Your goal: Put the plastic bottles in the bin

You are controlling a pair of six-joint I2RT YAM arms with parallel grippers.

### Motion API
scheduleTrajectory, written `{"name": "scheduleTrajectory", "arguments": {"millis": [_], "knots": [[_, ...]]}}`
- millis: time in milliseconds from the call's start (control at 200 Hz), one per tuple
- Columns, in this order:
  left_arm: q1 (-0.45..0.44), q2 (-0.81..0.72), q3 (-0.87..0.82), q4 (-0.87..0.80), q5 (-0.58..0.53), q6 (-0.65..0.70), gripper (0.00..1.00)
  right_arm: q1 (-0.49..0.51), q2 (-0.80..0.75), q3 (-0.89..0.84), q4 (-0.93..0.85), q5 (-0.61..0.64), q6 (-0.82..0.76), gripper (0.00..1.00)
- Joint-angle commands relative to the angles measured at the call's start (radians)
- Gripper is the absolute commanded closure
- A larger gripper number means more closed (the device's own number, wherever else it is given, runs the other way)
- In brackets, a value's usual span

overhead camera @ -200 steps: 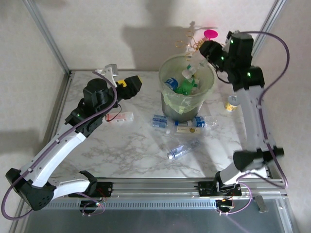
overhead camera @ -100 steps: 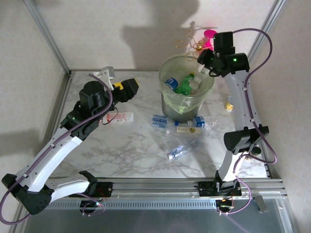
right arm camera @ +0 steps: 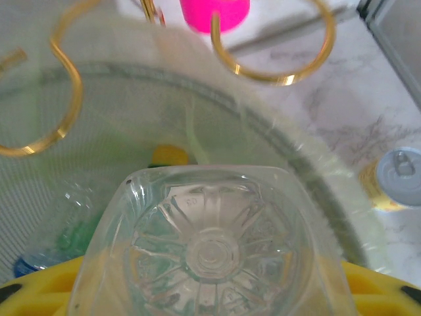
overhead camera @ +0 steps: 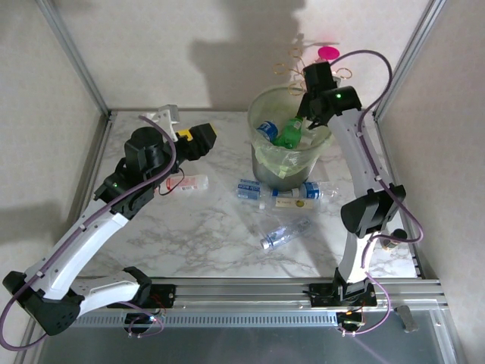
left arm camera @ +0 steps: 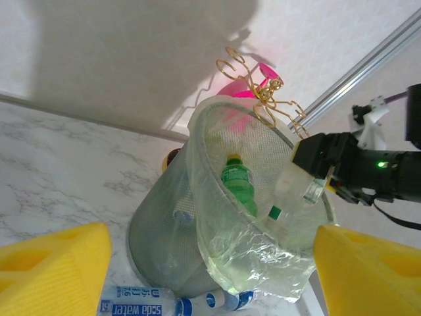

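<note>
The bin [overhead camera: 282,162] stands at the back middle of the table, lined with a yellowish bag, with a green bottle [overhead camera: 288,133] and other bottles inside. My right gripper [overhead camera: 307,106] hangs over the bin's far rim, shut on a clear bottle [right arm camera: 210,250] whose green cap [left arm camera: 274,212] points down into the bin [left arm camera: 164,224]. Four bottles lie in front of the bin: two blue-labelled ones [overhead camera: 248,188], a white-labelled one [overhead camera: 295,194] and a clear one [overhead camera: 284,233]. A red-labelled bottle [overhead camera: 186,183] lies under my left arm. My left gripper [overhead camera: 201,136] is open, left of the bin.
A pink-and-gold ornament [overhead camera: 327,54] stands just behind the bin, its gold rings [right arm camera: 273,62] close above the rim. A silver-topped can [right arm camera: 395,178] sits on the table right of the bin. Frame posts [overhead camera: 72,53] rise at the back corners.
My right gripper has come down over the bin with the clear bottle. The left arm has hardly moved.
</note>
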Motion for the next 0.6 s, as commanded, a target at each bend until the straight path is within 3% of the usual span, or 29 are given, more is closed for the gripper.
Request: {"name": "scheduleTrajectory", "arguments": {"millis": [0, 300, 481, 596], "knots": [[-0.003, -0.005, -0.018, 0.002, -0.012, 0.016, 0.20, 0.009, 0.013, -0.046, 0.006, -0.014, 0.033, 0.56], [0.000, -0.008, -0.020, -0.001, -0.025, 0.023, 0.20, 0.009, 0.042, 0.087, -0.036, 0.008, 0.030, 0.23], [0.003, -0.002, -0.008, -0.010, -0.047, 0.036, 0.19, 0.010, -0.032, 0.048, 0.023, 0.019, 0.040, 0.23], [0.004, 0.003, -0.008, -0.018, -0.062, 0.033, 0.19, 0.010, -0.077, -0.029, 0.080, -0.018, 0.029, 0.33]]}}
